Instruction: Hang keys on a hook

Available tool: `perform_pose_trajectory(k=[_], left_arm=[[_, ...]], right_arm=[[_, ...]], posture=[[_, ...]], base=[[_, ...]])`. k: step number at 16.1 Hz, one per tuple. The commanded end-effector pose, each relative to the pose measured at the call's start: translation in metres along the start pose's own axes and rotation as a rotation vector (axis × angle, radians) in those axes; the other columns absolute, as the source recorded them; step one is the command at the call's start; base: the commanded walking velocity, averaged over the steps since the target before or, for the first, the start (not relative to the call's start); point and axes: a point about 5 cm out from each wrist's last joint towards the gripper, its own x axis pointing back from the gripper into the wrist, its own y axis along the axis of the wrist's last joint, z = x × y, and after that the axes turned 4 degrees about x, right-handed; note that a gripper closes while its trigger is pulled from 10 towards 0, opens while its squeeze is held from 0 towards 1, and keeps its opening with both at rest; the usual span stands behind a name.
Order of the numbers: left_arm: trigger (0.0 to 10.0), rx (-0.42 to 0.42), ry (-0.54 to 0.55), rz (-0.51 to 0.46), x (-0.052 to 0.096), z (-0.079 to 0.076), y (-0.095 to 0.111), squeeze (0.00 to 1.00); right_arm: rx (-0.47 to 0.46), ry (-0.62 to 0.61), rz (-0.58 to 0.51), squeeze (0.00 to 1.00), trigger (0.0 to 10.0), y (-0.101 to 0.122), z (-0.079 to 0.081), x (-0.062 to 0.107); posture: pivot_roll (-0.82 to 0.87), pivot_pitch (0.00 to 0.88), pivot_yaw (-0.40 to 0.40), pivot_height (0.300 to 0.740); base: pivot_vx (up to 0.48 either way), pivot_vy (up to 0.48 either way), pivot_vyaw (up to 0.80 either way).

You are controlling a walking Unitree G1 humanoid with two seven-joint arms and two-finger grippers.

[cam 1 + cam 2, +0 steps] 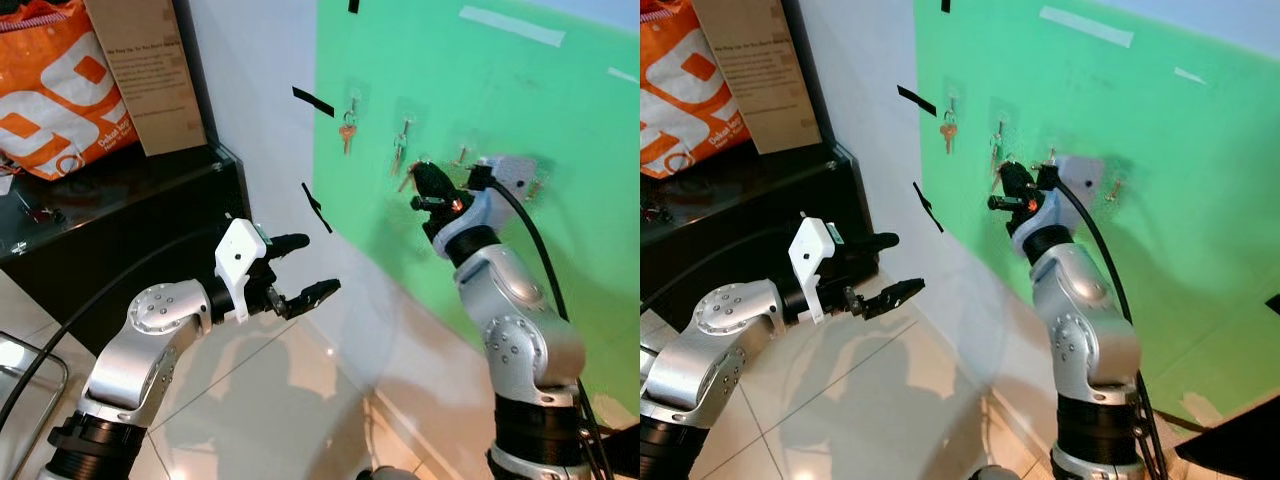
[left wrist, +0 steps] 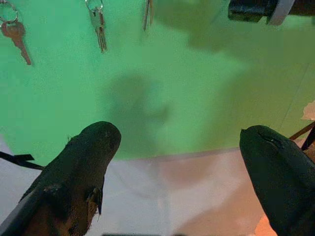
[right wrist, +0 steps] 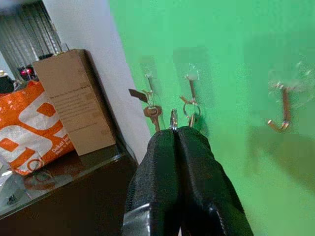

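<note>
Against the matte green wall (image 3: 231, 44), right tool (image 3: 175, 132) pinches a metal key ring (image 3: 173, 118); left tool (image 1: 300, 270) gapes empty.

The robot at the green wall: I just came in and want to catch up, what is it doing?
The robot is hanging keys on hooks stuck to the green wall. Its right tool is raised to the wall, fingers pinched shut on a key ring, close to the hooks. Two hooks already carry keys: a copper key and a silver bunch. A further hook is bare. The left tool hangs open, lower down, holding nothing.
</note>
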Motion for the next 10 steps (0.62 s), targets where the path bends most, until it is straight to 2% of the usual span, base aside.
perform_pose_trajectory(k=[1, 6, 10], left_arm=[[10.0, -0.004, -0.008, -0.003, 0.001, -0.001, 0.003, 0.0], [10.0, -0.004, -0.007, -0.001, 0.001, 0.0, 0.004, 0.0], [10.0, -0.006, -0.012, 0.001, 0.001, 0.001, 0.005, 0.0]], right_arm=[[-0.026, -0.033, -0.013, 0.0, 10.0, 0.003, -0.004, -0.004], [-0.092, -0.128, -0.027, 0.0, 10.0, 0.004, -0.016, -0.008], [-0.103, -0.124, -0.047, 0.0, 10.0, 0.007, -0.016, -0.009]], posture=[[-0.05, 0.0, -0.004, 0.74], [-0.05, 0.0, -0.003, 0.74], [-0.05, 0.0, 0.004, 0.74]], base=[[0.0, 0.0, 0.0], [0.0, 0.0, 0.0], [0.0, 0.0, 0.0]])
